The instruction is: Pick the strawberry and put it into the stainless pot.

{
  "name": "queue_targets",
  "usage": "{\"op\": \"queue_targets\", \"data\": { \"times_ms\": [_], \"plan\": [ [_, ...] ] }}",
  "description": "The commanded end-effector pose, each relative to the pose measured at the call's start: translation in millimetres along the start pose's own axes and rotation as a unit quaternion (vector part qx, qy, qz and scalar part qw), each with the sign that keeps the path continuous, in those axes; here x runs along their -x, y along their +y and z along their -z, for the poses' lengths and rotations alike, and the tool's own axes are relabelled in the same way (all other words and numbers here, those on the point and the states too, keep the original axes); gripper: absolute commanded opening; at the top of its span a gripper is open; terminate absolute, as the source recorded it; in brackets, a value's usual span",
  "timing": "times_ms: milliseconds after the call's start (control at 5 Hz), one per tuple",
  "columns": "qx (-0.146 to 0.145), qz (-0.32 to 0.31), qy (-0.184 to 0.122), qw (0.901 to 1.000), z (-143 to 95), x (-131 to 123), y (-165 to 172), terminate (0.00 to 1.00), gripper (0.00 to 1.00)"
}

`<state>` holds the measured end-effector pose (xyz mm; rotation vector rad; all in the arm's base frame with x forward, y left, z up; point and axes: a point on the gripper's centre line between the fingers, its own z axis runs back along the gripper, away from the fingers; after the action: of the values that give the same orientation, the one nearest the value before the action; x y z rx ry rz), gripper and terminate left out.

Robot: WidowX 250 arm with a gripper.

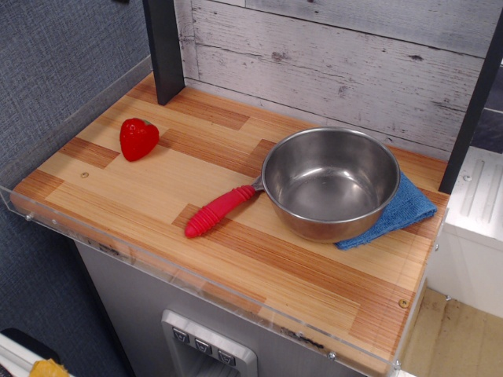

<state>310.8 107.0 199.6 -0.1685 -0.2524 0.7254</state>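
Nowhere in this view does the gripper appear, so I cannot tell how its jaws stand. The strawberry (138, 139) lies on the wooden counter (157, 196) near the back-left corner, well apart from the pot (330, 182), which sits toward the right with its bowl empty. Nothing of the task looks done yet: the fruit is still to be picked.

Several things could go wrong from here. The strawberry is glossy and tapers to a point, so I judge that a grip closing off-centre could squeeze it out sideways or send it rolling. It lies not far from the clear plastic guard (47, 129) on the left and the dark post (164, 51) behind, and an approach from either side could be crowded by them. The pot's red handle (219, 210) reaches out toward the front-left, roughly along the path from fruit to bowl; a low carry could catch it and swing the pot. The pot also rests partly on a blue cloth (401, 212), so a knock might slide it more easily. A release from too high might bounce the hard toy off the steel.

As for materials, the counter is striped wood in pale and reddish planks, smooth and flat. The pot is round, deep, polished steel with bright reflections inside; its handle is ribbed and slightly curved. The cloth looks soft and nubbly. Behind stands a whitewashed plank wall (338, 55).
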Motion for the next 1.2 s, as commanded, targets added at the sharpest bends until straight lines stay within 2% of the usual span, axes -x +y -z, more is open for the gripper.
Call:
{"op": "queue_targets", "data": {
  "times_ms": [0, 400, 600, 1000],
  "plan": [
    [-0.005, -0.048, -0.019, 0.9987, 12, -33, 33, 0.0, 1.0],
    [-0.027, -0.053, 0.006, 0.9982, 58, -32, 43, 0.0, 1.0],
    [-0.039, -0.051, 0.033, 0.9974, 84, -21, 48, 0.0, 1.0],
    [-0.041, -0.066, 0.047, 0.9959, 118, -19, 59, 0.0, 1.0]
  ]
}}
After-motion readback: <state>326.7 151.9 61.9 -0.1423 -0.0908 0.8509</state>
